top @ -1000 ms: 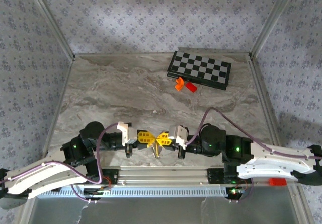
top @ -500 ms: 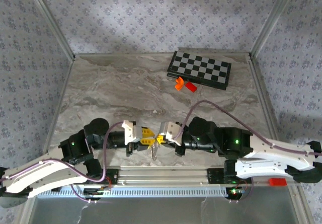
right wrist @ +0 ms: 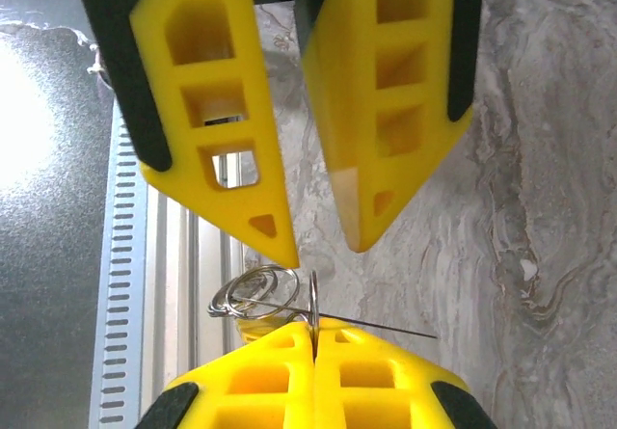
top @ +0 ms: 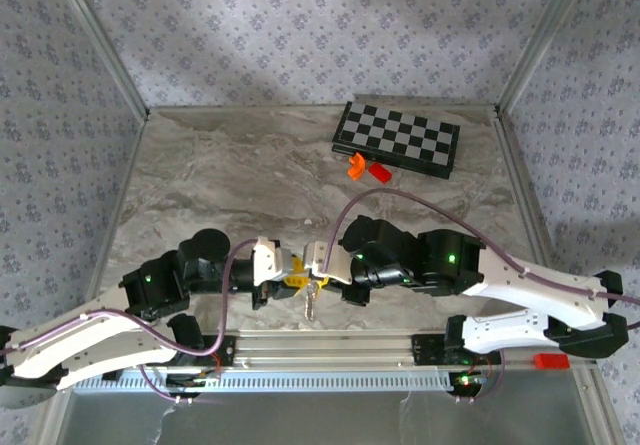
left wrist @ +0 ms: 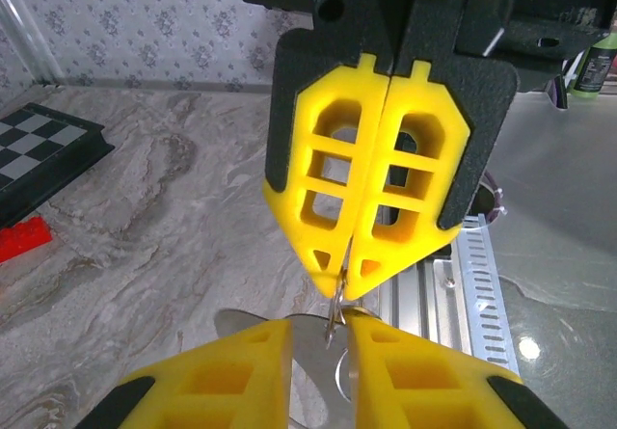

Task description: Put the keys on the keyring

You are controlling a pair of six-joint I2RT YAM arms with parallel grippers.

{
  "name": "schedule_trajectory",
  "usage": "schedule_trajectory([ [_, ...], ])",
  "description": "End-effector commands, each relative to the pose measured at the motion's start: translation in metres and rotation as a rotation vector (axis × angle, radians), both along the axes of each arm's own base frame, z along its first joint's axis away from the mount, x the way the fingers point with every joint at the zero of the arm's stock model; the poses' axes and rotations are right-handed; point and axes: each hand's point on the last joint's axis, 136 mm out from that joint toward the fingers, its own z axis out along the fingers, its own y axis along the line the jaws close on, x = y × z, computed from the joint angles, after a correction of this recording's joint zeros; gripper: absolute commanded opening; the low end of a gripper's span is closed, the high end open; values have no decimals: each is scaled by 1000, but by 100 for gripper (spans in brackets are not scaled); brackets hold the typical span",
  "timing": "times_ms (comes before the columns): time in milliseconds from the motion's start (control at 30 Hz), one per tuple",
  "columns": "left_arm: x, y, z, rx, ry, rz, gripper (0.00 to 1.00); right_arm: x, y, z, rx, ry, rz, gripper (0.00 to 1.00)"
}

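My right gripper (top: 318,265) is shut on a thin wire keyring (right wrist: 313,299), which stands edge-on out of its closed fingertips (right wrist: 289,337). More linked rings (right wrist: 253,292) hang to its left. A silver key (top: 311,308) dangles below the two grippers, and the left wrist view has it (left wrist: 310,352) behind my left fingers. My left gripper (top: 287,271) faces the right one tip to tip and is open. Its fingers (left wrist: 241,361) stand either side of the ring's lower edge (left wrist: 335,306), with a gap on both sides.
A folded chessboard (top: 397,139) lies at the back right, with an orange block (top: 356,166) and a red block (top: 380,173) in front of it. The aluminium rail (top: 330,350) runs along the near edge just below the grippers. Metal posts frame the papered walls.
Both grippers have turned almost on the spot and the right arm has stretched further over. My left gripper, shut a second ago, has opened. The key now hangs lower under the grippers.
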Motion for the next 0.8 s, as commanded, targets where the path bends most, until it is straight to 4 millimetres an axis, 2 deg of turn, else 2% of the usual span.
schedule_trajectory([
  [0, -2, -2, 14, -24, -26, -17, 21, -5, -1, 15, 36, 3, 37, 0],
  [333, -3, -8, 11, -17, -19, -36, 19, -3, 3, 17, 67, 10, 34, 0],
  [500, -3, -9, 13, -28, -22, -39, 6, -2, 5, 17, 74, 9, 32, 0],
  [600, -5, -10, 13, -41, -14, -47, 1, -1, 6, 19, 86, 4, 29, 0],
  [767, -6, -12, 16, -97, -7, -52, 0, 2, 8, 22, 110, -10, 17, 0],
])
